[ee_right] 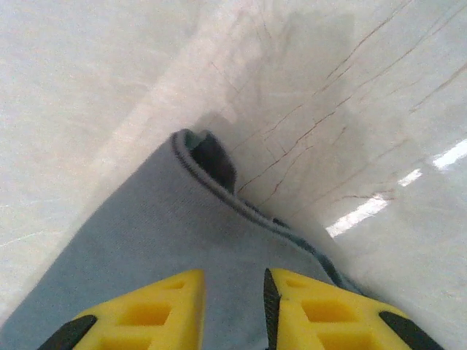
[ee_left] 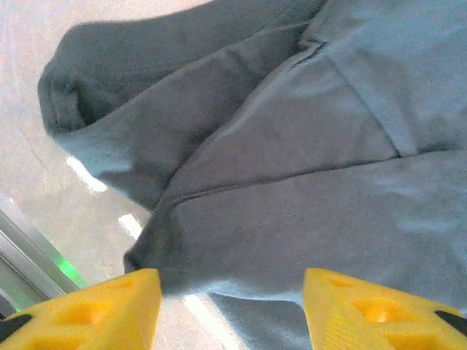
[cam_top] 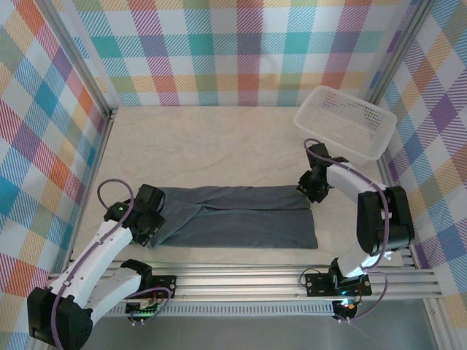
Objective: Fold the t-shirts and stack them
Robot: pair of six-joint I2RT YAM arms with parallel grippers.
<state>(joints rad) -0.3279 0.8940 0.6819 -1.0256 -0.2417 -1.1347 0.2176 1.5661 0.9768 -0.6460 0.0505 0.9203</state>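
Soft, thin charcoal t-shirt (cam_top: pixel 241 217) lies folded in a long flat band mid-frame on the smooth pale table (cam_top: pixel 211 142). Left gripper (ee_left: pixel 228 281) is spread wide over the rumpled sleeve end. Right gripper (ee_right: pixel 233 281) is nearly together at the stitched hem corner; pinching or not, can't tell. Perforated white basket (cam_top: pixel 379 124) sits upper right, with open tabletop above the band.

The grey t-shirt (ee_left: pixel 292 168) lies in soft folds on the pale bench (ee_left: pixel 44 197), one sleeve bunched at the upper left. The left pincer (ee_left: pixel 232 310) stands with its yellow fingers (ee_left: pixel 109 310) wide apart by the shirt's edge.
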